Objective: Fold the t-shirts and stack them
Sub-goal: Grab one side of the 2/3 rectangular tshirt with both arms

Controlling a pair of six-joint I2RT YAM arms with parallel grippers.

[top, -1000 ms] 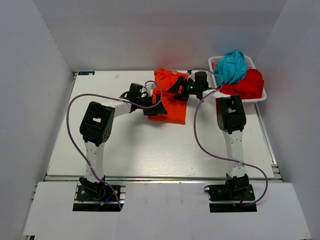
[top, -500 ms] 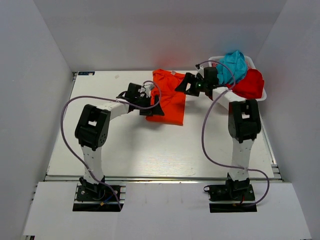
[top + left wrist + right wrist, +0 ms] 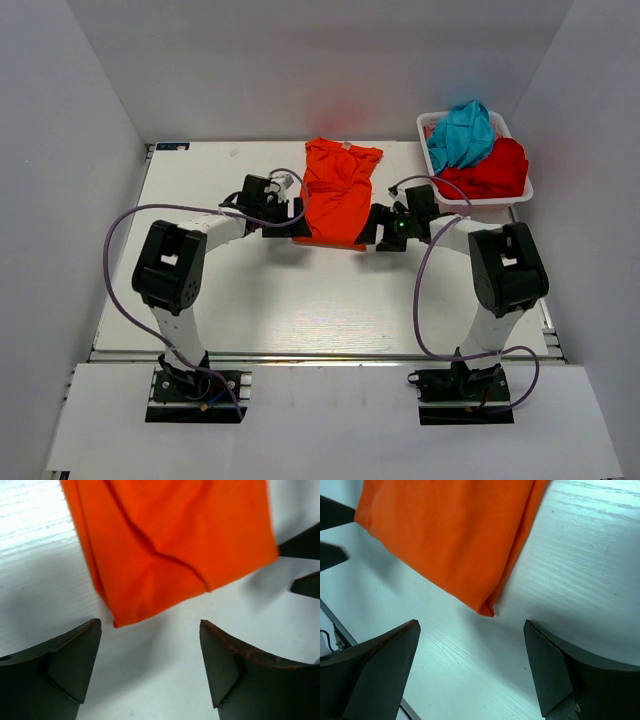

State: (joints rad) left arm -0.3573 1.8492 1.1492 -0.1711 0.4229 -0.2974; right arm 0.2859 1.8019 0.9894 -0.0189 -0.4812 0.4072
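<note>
The bright orange-red t-shirt (image 3: 337,190) lies as a long narrow folded strip on the table, running from the far edge toward me. My left gripper (image 3: 296,219) stands open just off its near left corner (image 3: 120,620), nothing between the fingers. My right gripper (image 3: 368,226) is open just off its near right corner (image 3: 487,611), also holding nothing. A teal-blue t-shirt (image 3: 460,133) and a deeper red t-shirt (image 3: 492,170) are bunched together in the white basket (image 3: 428,122) at the far right.
The white table (image 3: 300,300) is walled in by white panels at the back and both sides. Purple cables loop from each arm over the tabletop. The basket sits against the right edge.
Both grippers have come down to the near end of the orange-red shirt, the right one coming from the far part of the shirt. The shirt lies about as wide as before.
</note>
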